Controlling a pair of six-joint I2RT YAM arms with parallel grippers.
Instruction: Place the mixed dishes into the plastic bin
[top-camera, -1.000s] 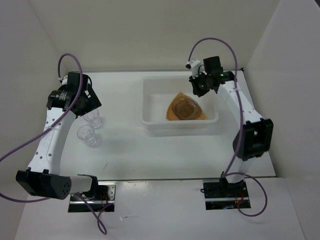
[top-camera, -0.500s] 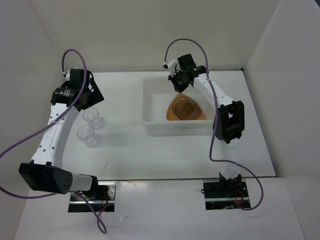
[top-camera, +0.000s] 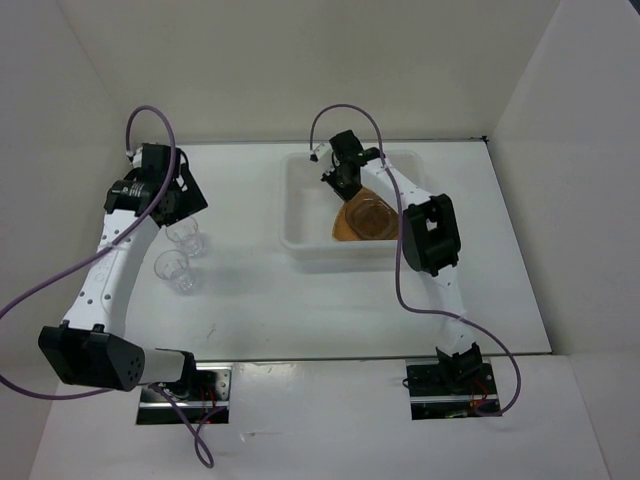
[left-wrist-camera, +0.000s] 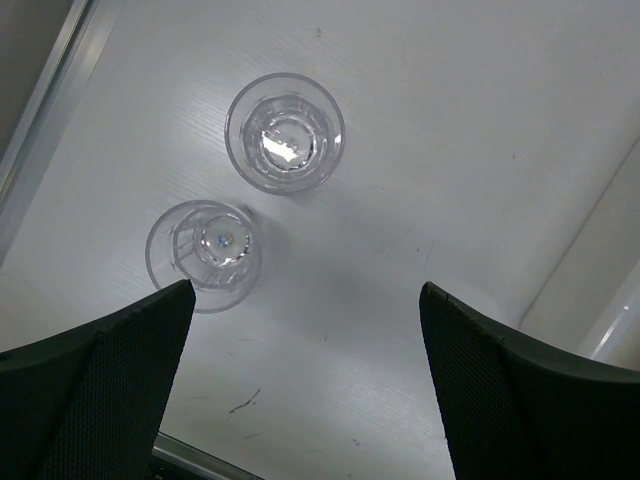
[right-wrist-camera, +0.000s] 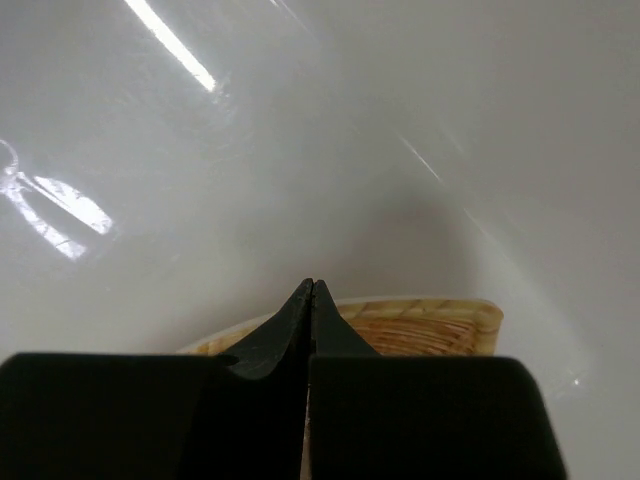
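White walls enclose a white tabletop (top-camera: 300, 300), seen from above. At the left, the left arm reaches forward from its base, elbow bent and wrist tipped down. The left end effector (top-camera: 182, 205) hovers released, fingers spread wide, above two clear cups (top-camera: 186, 236) that stand upright just beside each other on the tabletop, outside the bin.

The step in hand looks like reaching into the bin with the right arm. To pick up a cup well, centre the fingers around one cup only, descend straight, and close gently – the thin plastic may flex or slip, and the neighbouring cup is close enough to be knocked.

Right of centre sits the bin (top-camera: 290, 215), holding the woven plate (top-camera: 345, 228) with a clear plate (top-camera: 372, 218) on top. The right arm folds leftward over the bin – its right end effector (top-camera: 345, 185) points down inside, fingers clenched together on nothing, just above the woven plate's edge.
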